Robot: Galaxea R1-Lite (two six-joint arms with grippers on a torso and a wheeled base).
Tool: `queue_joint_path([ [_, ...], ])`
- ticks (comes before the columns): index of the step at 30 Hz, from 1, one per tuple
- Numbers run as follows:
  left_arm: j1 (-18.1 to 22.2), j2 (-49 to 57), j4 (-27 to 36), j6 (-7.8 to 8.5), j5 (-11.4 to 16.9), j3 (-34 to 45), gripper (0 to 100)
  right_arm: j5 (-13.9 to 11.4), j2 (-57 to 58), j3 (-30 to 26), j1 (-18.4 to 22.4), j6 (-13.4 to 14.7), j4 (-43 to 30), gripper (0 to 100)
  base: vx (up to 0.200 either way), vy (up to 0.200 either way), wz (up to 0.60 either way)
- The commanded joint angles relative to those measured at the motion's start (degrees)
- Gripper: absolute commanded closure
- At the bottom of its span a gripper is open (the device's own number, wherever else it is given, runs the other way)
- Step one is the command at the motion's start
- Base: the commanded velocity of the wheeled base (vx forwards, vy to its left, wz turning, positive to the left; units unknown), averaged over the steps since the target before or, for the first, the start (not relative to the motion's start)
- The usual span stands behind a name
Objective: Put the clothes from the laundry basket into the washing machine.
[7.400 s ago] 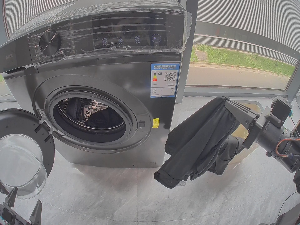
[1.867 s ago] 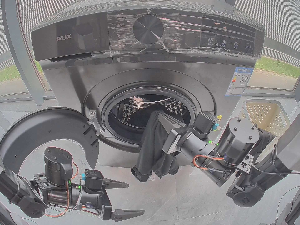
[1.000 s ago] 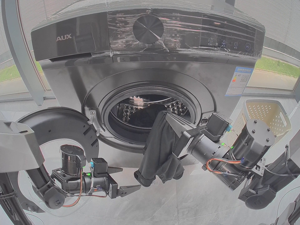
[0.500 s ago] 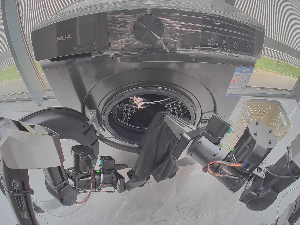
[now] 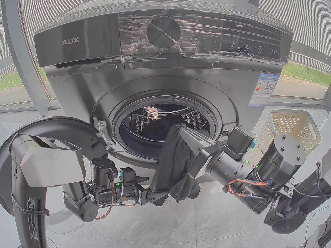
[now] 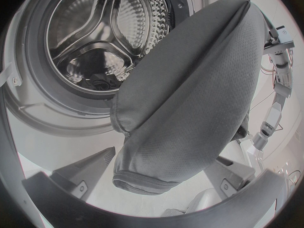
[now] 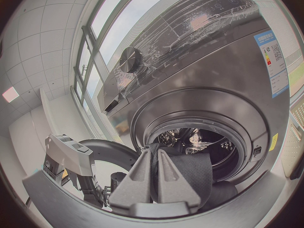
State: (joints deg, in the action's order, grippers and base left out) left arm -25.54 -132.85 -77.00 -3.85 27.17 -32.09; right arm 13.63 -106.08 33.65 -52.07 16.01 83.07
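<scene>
Washing machine [image 5: 103, 83] stands front-on to the robot; its round door [image 5: 74, 130] is swung fully open to the left and the steel drum [image 6: 95, 32] is exposed. Laundry basket [image 5: 293, 128], pale and perforated, sits on the floor just right of the machine. Dark garment [image 5: 174, 162] hangs in front of the opening; its top edge is at the mouth of the drum, and its lower folds hang free in front of the machine. Right gripper [image 5: 181, 130] is at the lower right of the opening; its fingers are pressed together on the garment's top edge. Left gripper [image 5: 155, 190] is low, at the garment's bottom hem; its fingers stand apart, one on either side of the hem; contact with the cloth cannot be confirmed. Small dark item [image 6: 99, 81] lies at the bottom of the drum.
</scene>
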Motion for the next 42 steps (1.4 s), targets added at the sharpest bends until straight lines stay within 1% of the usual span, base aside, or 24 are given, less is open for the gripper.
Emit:
queue_joint_path([
  [1, -0.65, -1.62, -0.79, 0.07, 0.07, -0.87, 100, -0.01, 0.0, 0.02, -0.23, -0.01, 0.08, 100, 0.0, 0.0, 0.0],
  [6, -1.53, -2.59, -3.07, -0.1, 0.16, -1.84, 100, 0.08, 0.09, 0.02, -0.32, -0.01, 0.08, 100, 0.0, 0.0, 0.0],
  [11, -1.88, -2.23, -5.89, -0.19, 0.16, -0.87, 100, 0.26, 0.09, -0.34, 0.3, -0.01, -0.01, 100, 0.0, 0.0, 0.0],
  [12, -1.97, -1.53, -7.99, -0.19, 0.16, 0.62, 100, 0.35, 0.09, -0.95, 0.91, -0.1, -0.45, 100, 0.0, 0.0, 0.0],
  [13, -1.97, -1.44, -8.17, -0.28, 0.16, 0.71, 100, 0.35, 0.09, -1.04, 1.0, -0.1, -0.45, 100, 0.0, 0.0, 0.0],
  [14, -2.23, 0.49, -10.89, -0.72, 0.07, 2.99, 100, 0.43, 0.0, -1.74, 2.58, -0.36, -0.89, 100, 0.0, 0.0, 0.0],
  [15, -2.41, 1.9, -11.77, -0.81, 0.07, 4.22, 100, 0.52, 0.0, -2.36, 3.46, -0.45, -1.06, 100, 0.0, 0.0, 0.0],
  [19, -2.15, 11.56, -11.95, -1.07, 0.42, 10.82, 100, -0.18, 0.09, -6.84, 6.98, -1.59, -1.06, 100, 0.0, 0.0, 0.0],
  [20, -2.15, 12.18, -11.95, -1.07, 0.42, 11.34, 100, -0.18, 0.09, -7.19, 7.07, -1.59, -1.06, 100, 0.0, 0.0, 0.0],
  [21, -2.06, 14.99, -12.04, -0.98, 0.6, 13.19, 100, -0.53, 0.0, -8.86, 7.24, -1.59, -0.98, 100, 0.0, 0.0, 0.0],
  [22, -2.15, 17.1, -12.04, -1.07, 0.69, 14.77, 100, -1.32, -0.27, -10.18, 7.07, -1.59, -0.36, 100, 0.0, 0.0, 0.0],
  [25, -2.41, 20.88, -12.04, -1.68, 0.86, 17.41, 100, -1.85, -0.88, -12.55, 6.54, -1.68, -0.01, 100, 0.0, 0.0, 0.0],
  [26, -2.41, 20.88, -12.04, -1.77, 0.95, 17.41, 100, -1.85, -0.88, -12.55, 6.54, -1.68, -0.01, 100, 0.0, 0.0, 0.0],
  [27, -2.85, 22.2, -12.04, -2.74, 1.13, 17.85, 100, -1.85, -1.76, -12.82, 6.45, -1.68, 0.08, 0, 0.0, 0.0, 0.0],
  [29, -3.73, 22.81, -12.04, -3.53, 1.13, 17.85, 100, -1.85, -2.11, -12.38, 6.45, -1.68, 0.08, 0, 0.0, 0.0, 0.0],
  [30, -3.99, 22.9, -12.04, -3.62, 1.04, 17.85, 100, -1.76, -2.11, -12.38, 6.45, -1.59, 0.08, 0, 0.0, 0.0, 0.0],
  [34, -5.22, 23.87, -12.04, -3.35, 0.78, 17.58, 100, -1.68, -2.46, -13.78, 6.71, -1.68, -0.54, 0, 0.0, 0.0, 0.0],
  [35, -6.45, 24.84, -12.04, -3.88, 0.69, 17.41, 100, -1.59, -3.69, -15.01, 6.89, -1.86, -0.45, 0, 0.0, 0.0, 0.0],
  [38, -7.95, 26.07, -12.04, -4.06, 0.42, 16.62, 100, -1.59, -4.92, -16.07, 6.63, -2.91, -0.19, 0, 0.0, 0.0, 0.0],
  [42, -8.47, 26.33, -12.04, -3.97, 0.16, 16.18, 100, -1.76, -5.8, -16.51, 5.75, -3.17, -0.19, 0, 0.0, 0.0, 0.0],
])
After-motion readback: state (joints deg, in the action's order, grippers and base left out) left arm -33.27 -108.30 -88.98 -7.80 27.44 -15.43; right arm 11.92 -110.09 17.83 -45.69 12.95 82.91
